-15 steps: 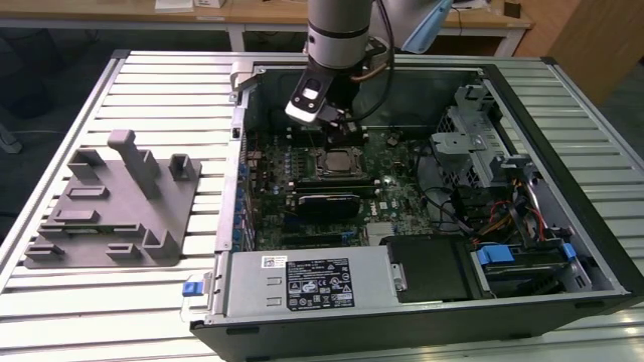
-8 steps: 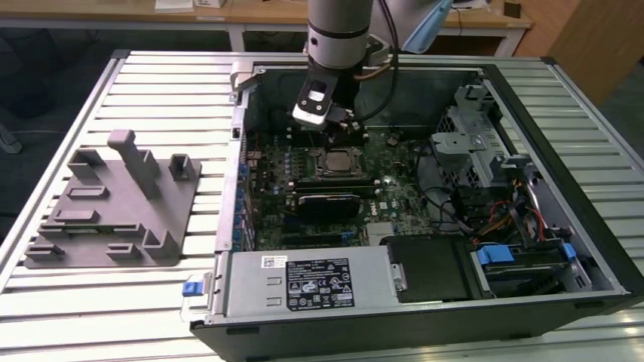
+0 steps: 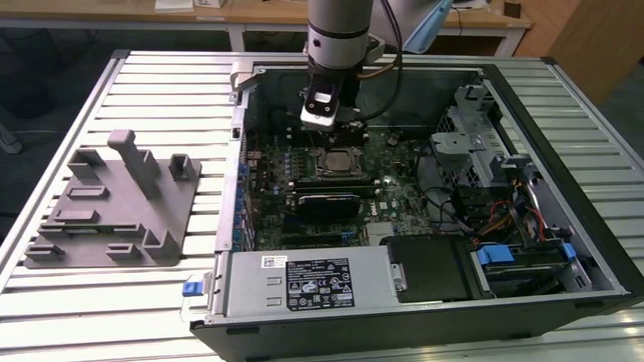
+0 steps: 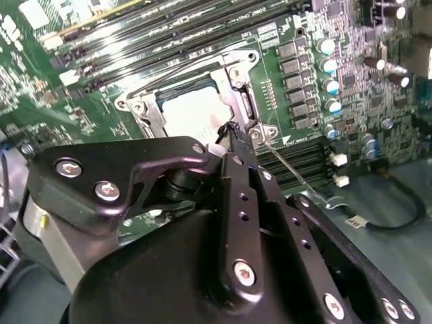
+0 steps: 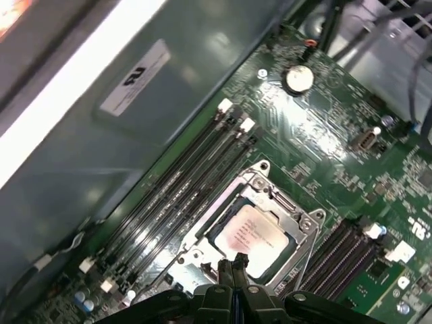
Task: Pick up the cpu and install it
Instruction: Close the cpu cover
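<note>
The cpu (image 5: 253, 233) lies flat in the motherboard's socket (image 5: 297, 219), silvery top up, inside the socket's metal frame. In the second wrist view the cpu (image 4: 192, 111) shows bright just beyond the black fingers. In the exterior view the cpu (image 3: 337, 161) sits near the middle of the open computer case (image 3: 563, 105). My gripper (image 5: 233, 264) hangs just above the chip's edge, its two thin fingers pressed together with nothing between them. In the exterior view the gripper (image 3: 327, 127) points down into the case, slightly behind the socket.
Black memory slots (image 5: 175, 189) run beside the socket on both sides. A grey plastic fixture tray (image 3: 111, 211) stands on the slatted table at the exterior view's left. A power supply (image 3: 307, 283), cables (image 3: 473, 204) and drive cages (image 3: 478, 124) crowd the case.
</note>
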Available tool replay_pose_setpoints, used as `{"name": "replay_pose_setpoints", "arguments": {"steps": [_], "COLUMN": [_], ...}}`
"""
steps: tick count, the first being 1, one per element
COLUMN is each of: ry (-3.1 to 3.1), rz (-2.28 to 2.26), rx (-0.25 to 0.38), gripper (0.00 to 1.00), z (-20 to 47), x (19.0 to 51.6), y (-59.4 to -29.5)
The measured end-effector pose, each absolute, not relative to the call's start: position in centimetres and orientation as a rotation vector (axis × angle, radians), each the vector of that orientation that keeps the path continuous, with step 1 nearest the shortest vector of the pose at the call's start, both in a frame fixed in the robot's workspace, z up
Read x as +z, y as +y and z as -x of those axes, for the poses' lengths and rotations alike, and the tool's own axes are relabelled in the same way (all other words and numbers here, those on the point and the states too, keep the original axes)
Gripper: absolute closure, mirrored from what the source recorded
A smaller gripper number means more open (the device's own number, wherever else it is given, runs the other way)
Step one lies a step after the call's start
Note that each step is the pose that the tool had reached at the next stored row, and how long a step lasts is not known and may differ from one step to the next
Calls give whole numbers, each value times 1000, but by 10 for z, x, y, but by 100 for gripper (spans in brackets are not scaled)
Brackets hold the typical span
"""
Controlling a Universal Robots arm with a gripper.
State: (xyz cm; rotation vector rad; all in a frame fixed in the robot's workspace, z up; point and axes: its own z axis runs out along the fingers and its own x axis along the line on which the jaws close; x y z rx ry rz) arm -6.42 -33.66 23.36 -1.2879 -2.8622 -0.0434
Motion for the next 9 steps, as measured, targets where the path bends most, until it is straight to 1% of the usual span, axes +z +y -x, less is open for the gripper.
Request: {"name": "replay_pose_setpoints", "arguments": {"steps": [9], "ry": [-2926], "rz": [1131], "rx": [-43], "gripper": [89], "z": [64], "x": [233], "y": [-337]}}
